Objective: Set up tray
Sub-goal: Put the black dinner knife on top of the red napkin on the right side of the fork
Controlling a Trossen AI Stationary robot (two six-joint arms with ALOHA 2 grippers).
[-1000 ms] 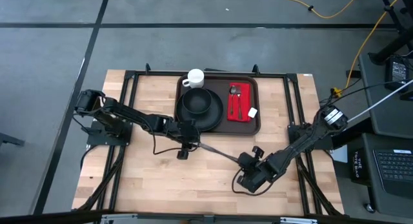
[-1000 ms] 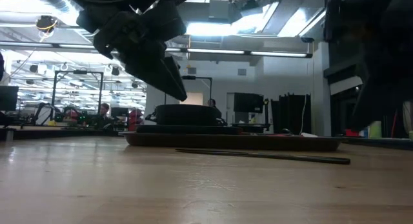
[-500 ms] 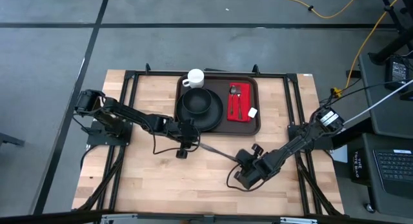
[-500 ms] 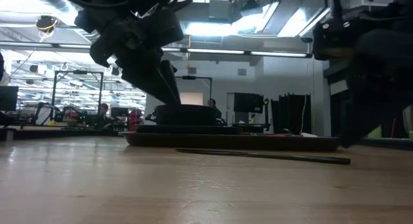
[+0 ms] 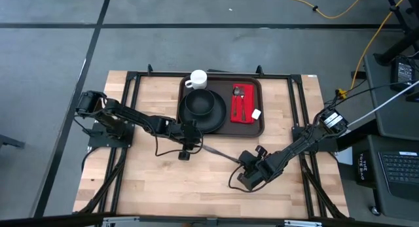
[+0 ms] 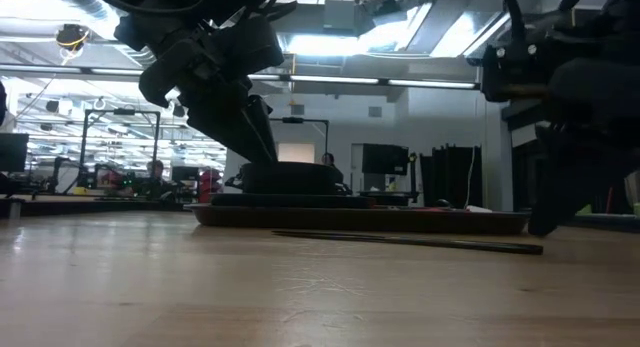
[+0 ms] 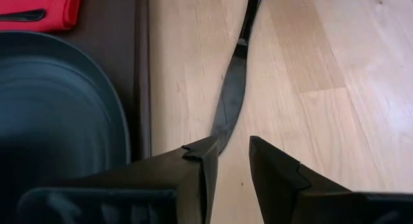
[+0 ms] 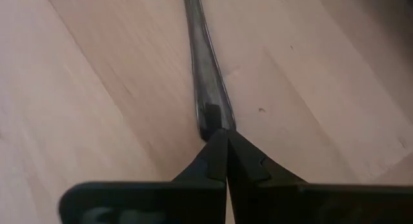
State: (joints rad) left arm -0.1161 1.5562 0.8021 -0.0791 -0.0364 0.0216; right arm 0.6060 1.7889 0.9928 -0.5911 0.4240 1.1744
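Note:
A thin dark knife (image 5: 219, 153) lies flat on the wooden table, just in front of the dark brown tray (image 5: 260, 125). The tray holds a black plate (image 5: 203, 109), a white mug (image 5: 198, 78) and a red napkin (image 5: 242, 109) with cutlery on it. My left gripper (image 5: 190, 147) is open by a narrow gap at the knife's end beside the tray (image 7: 222, 130), near the plate (image 7: 58, 108). My right gripper (image 5: 243, 163) is shut at the knife's other end (image 8: 210, 114). My right gripper meets the knife's end (image 8: 210, 114) with its shut fingertips (image 8: 219, 143), coming in low and slanting along the knife from the table's near right. The knife stays flat on the table (image 6: 400, 239). Whether the end is pinched or only pressed cannot be told. My left gripper: I cannot tell whether its fingertip (image 7: 206, 150) touches the knife.
The tray's raised rim (image 7: 139, 69) runs close beside my left gripper. A black frame (image 5: 131, 80) borders the tabletop. Bare wood lies along the near edge (image 5: 196, 194). Cables and equipment stand off the table's right side (image 5: 393, 142).
My right gripper has moved toward the table's left and far edge and come down to the knife's end. My left gripper has shifted slightly at the knife's other end. The knife has not moved.

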